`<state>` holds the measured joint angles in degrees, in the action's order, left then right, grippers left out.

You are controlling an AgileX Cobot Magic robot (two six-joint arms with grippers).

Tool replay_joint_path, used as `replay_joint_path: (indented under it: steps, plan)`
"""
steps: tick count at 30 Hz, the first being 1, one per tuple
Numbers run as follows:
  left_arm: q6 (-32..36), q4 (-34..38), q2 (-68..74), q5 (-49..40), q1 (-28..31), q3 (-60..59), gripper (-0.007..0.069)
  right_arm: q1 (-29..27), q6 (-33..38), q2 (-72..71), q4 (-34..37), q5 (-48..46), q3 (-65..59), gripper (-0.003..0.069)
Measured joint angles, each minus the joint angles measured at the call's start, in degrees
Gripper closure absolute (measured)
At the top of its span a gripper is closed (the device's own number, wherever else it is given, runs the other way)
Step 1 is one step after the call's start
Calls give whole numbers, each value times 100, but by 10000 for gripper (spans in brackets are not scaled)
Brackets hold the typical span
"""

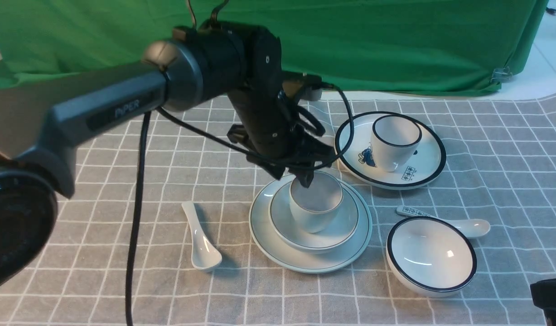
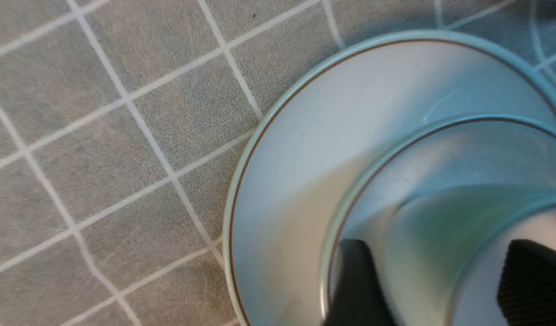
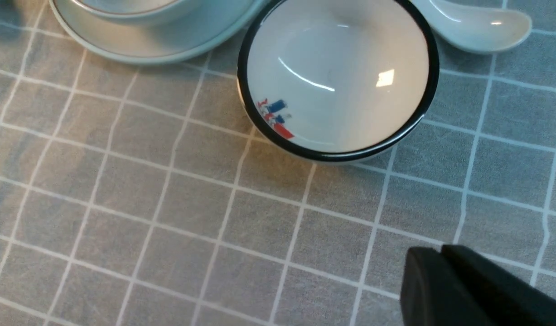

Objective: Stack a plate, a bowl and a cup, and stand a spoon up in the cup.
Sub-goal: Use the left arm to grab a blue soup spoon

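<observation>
The left end effector [image 1: 307, 179] hides part of the cup [image 1: 315, 213] rim.

Front looks forward; wrists close overhead, apparently sharing plate [image 3: 191, 43].

The round pale blue-grey ceramic plate [image 1: 305, 262], the shallow pale blue-grey bowl [image 1: 341, 231] and the small rounded pale blue-grey cup [image 1: 311, 215] all look glazed, smooth and shiny. The plain white ceramic soup spoon [image 1: 201, 246] to their left gleams too. The black-rimmed white bowl [image 1: 429, 258] at near right is glossy, with bright highlights. The grey checked tablecloth [image 1: 101, 217] is matt woven fabric, faintly rough. The green backdrop [image 1: 373, 40] at the far side is soft, dull cloth. The dark grey robot arm [image 1: 101, 108] has a matt finish.
</observation>
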<state>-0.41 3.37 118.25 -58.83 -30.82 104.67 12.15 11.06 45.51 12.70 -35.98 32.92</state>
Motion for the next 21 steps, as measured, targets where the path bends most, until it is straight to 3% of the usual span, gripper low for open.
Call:
replay_joint_path:
  steps: [3,5,8,11,13,17,20,21]
  plan:
    - [-163,-285,-216,-333,6,141,164,0,0,0,0,77,0,593]
    - [-308,-514,-339,-654,69,172,207,0,0,0,0,139,0,593]
    - [-468,-710,-660,-972,549,-126,454,0,0,0,0,299,0,592]
    - [-468,-521,-839,-932,1107,-781,586,0,0,0,0,373,0,592]
    - [-468,-226,-853,-774,1513,-1381,609,0,0,0,0,373,0,592]
    - [-461,272,-823,-305,1734,-2054,602,0,0,0,0,373,0,590]
    - [-466,270,-805,-19,1711,-2207,575,0,0,0,0,373,0,590]
    - [-458,215,-761,322,1643,-2269,519,0,0,0,0,373,0,590]
